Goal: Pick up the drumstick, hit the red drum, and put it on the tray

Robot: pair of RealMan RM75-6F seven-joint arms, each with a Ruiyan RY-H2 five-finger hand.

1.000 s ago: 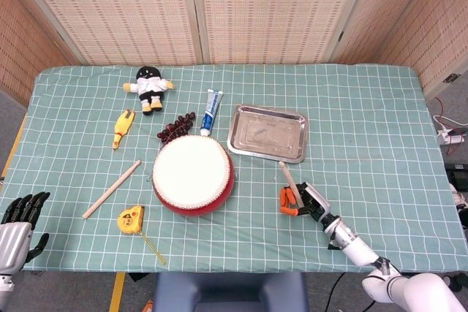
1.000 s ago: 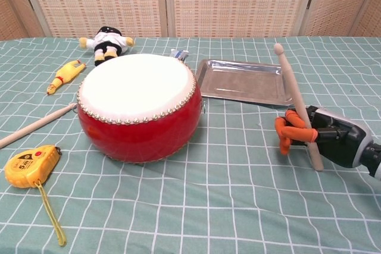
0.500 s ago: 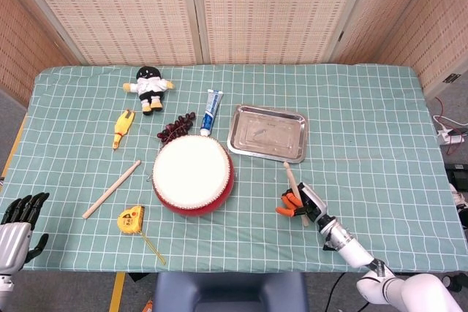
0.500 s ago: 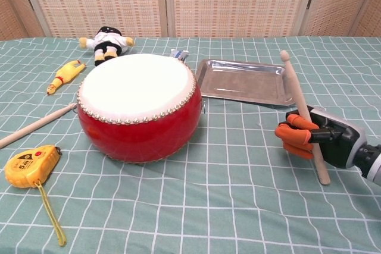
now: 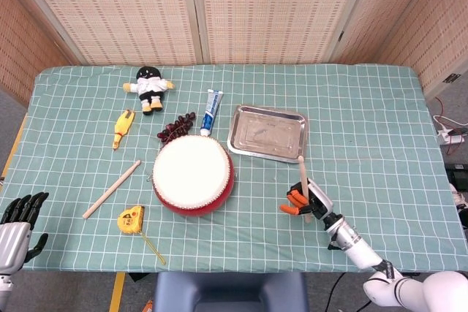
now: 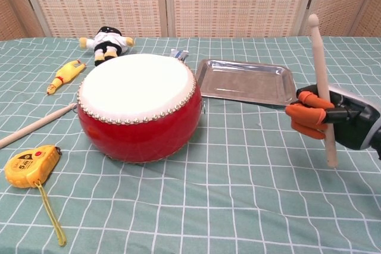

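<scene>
My right hand (image 5: 306,202) (image 6: 333,118), black with orange fingertips, grips a pale wooden drumstick (image 5: 301,174) (image 6: 320,75) near its lower end. The stick stands almost upright, its tip pointing up and away, to the right of the red drum (image 5: 193,174) (image 6: 139,104) with its white skin. The metal tray (image 5: 268,133) (image 6: 247,81) lies just beyond the hand. My left hand (image 5: 20,217) hangs at the table's near left edge, fingers apart, holding nothing. A second wooden stick (image 5: 111,188) (image 6: 37,125) lies on the cloth left of the drum.
A yellow tape measure (image 5: 131,220) (image 6: 30,166) lies near the front left. A rubber chicken (image 5: 123,127) (image 6: 66,75), a doll (image 5: 149,87) (image 6: 106,42), dark grapes (image 5: 175,128) and a toothpaste tube (image 5: 211,111) sit behind the drum.
My right hand has lifted and swung the drumstick from a leftward lean to nearly upright, moving slightly right and up. The left hand has not moved.
</scene>
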